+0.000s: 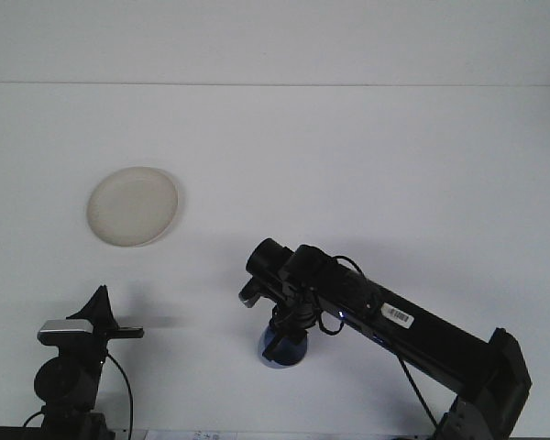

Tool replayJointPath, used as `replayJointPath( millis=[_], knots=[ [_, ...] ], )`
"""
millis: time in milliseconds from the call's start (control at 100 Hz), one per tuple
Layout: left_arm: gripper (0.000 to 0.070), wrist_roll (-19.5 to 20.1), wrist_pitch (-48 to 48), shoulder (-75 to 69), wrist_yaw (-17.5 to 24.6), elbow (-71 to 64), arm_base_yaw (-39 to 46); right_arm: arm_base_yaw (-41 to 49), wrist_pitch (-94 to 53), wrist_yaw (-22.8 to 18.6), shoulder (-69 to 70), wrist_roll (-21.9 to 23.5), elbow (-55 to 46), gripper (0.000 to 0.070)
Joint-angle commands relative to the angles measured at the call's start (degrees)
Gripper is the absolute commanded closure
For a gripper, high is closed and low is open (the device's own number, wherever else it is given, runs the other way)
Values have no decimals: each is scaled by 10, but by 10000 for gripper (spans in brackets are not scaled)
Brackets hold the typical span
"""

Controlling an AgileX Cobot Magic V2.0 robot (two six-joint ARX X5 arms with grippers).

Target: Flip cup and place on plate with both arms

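A blue cup (pixel 279 354) is low over or on the white table, front of centre; whether it touches the surface is unclear. My right gripper (pixel 285 336) reaches down from above and is shut on the cup, hiding its upper part. The right arm stretches in from the lower right corner. A round cream plate (pixel 133 205) lies empty at the left, well apart from the cup. My left gripper (pixel 93 319) stays at the bottom left edge, below the plate, holding nothing that I can see.
The white table (pixel 367 165) runs back to a pale wall. The right arm's black links (pixel 412 325) cross the front right area. The left arm's base (pixel 64 385) stands at the bottom left corner.
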Motion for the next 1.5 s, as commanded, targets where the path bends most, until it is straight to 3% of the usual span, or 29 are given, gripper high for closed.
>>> replayJointPath(
  millis=[0, 100, 140, 230, 280, 710, 950, 1090, 1300, 1490],
  knots=[
    [686, -1, 6, -1, -3, -11, 1, 10, -2, 3, 20, -7, 14, 696],
    [686, -1, 6, -1, -3, -11, 1, 12, -3, 4, 26, -10, 14, 656],
    [686, -1, 6, -1, -3, -11, 1, 12, -3, 6, 26, -10, 14, 564],
    [686, -1, 6, -1, -3, -11, 1, 14, -3, 7, 25, -6, 15, 263],
    [686, -1, 6, -1, -3, -11, 1, 14, -5, 7, 24, -6, 17, 191],
    [686, -1, 6, -1, -3, -11, 1, 4, 3, 20, -109, -10, 46, 192],
    [686, -1, 6, -1, -3, -11, 1, 2, 74, 110, -313, 3, 31, 193],
    [686, -1, 6, -1, -3, -11, 1, 3, 144, 172, -462, 29, -44, 193],
    [686, 0, 6, -1, -3, -11, 1, 3, 252, 272, -699, 92, -249, 193],
    [686, -1, 7, -1, -3, -11, 1, 3, 302, 287, -868, 93, -377, 193]
  ],
)
